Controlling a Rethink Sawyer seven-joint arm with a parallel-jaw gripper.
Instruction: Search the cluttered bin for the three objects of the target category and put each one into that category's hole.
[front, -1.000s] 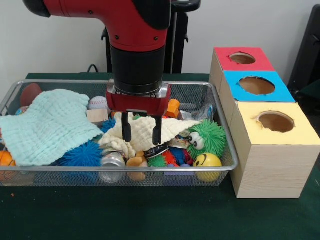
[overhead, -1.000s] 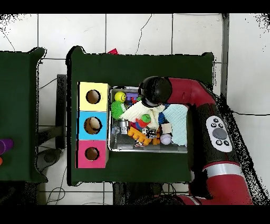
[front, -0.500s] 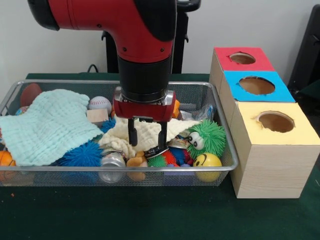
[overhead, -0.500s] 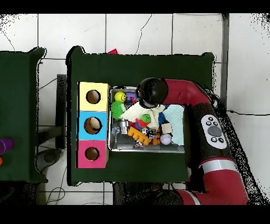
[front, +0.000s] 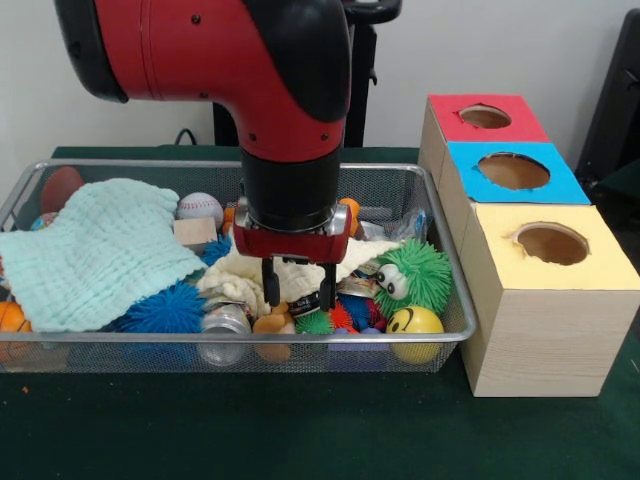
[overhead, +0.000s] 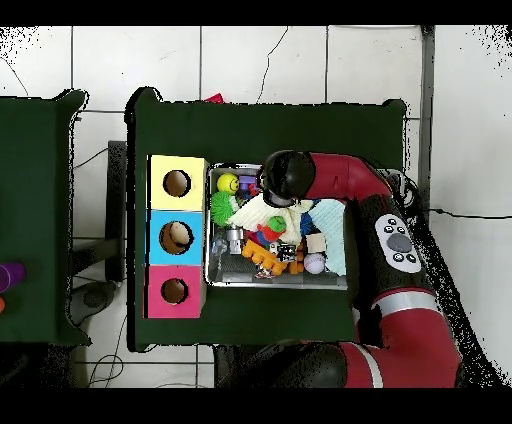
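A plain pale wall (front: 520, 45) fills the back of the front view. The surface (front: 300, 430) is covered in dark green cloth. Seen from overhead, the floor (overhead: 140, 60) is laid with large white tiles divided by grey grout lines, with a thin dark cable lying over some tiles toward 12 o'clock. A second green-covered surface (overhead: 35, 220) stands at 9 o'clock, apart from the main one. Black cables (overhead: 100, 365) trail over the tiles at 7 o'clock. The light is even and soft.
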